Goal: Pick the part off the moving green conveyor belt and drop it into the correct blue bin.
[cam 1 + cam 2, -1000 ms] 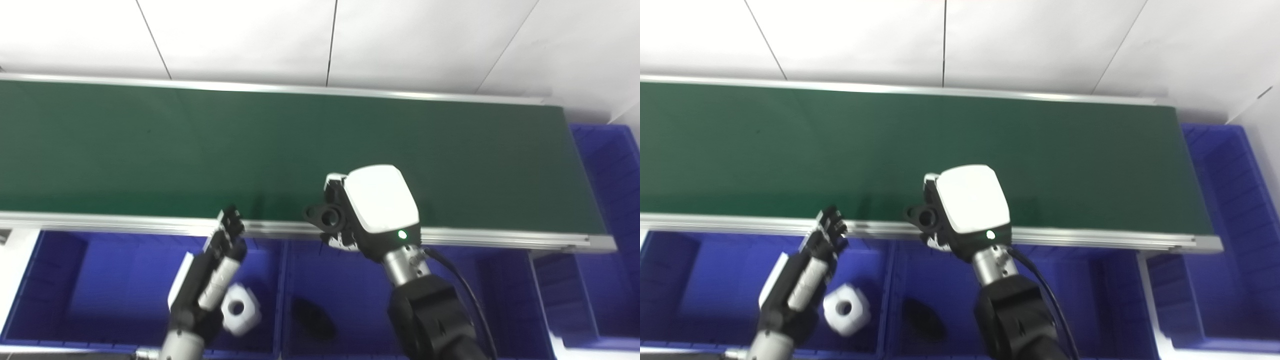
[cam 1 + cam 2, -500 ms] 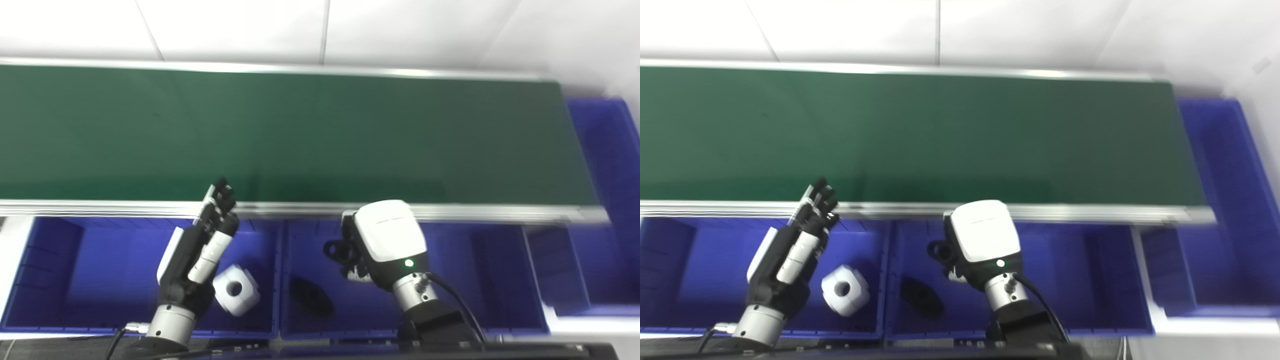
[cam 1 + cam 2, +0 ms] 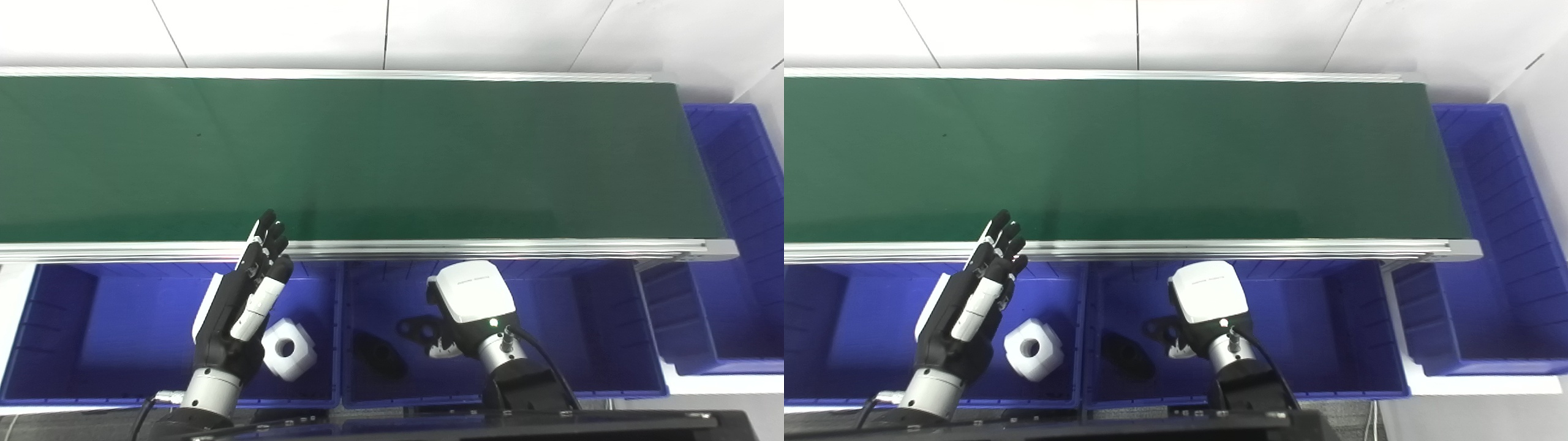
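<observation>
While the green conveyor belt (image 3: 367, 153) runs bare of parts, the work has shifted to the bins below it.

Right hand: the right hand (image 3: 468, 306) hangs inside the middle blue bin (image 3: 588, 318), back of the hand toward the camera, its fingers curled around the black part (image 3: 419, 327), which juts out to its left. I judge the grip is kept so the part goes down in the middle bin instead of falling from the belt's height.

Part position: off the belt, low in the middle bin, just right of another black part (image 3: 380, 361) lying on the bin floor. Like sits with like, so this reads as the correct bin.

Left hand: the left hand (image 3: 245, 306) is raised over the left blue bin (image 3: 61, 331), fingers straight and spread, holding nothing; it seems to wait, clear of the other arm's path.

Left bin contents: a white part with a round hole (image 3: 286, 349), beside the left hand's wrist.

Stage: release is what remains, by my reading.

Surface: the belt has silver rails on both long edges; the bins stand in a row along its near edge, with a further blue bin (image 3: 741, 202) at its right end.

Room: a white panelled wall with thin dark seams lies behind the belt.
</observation>
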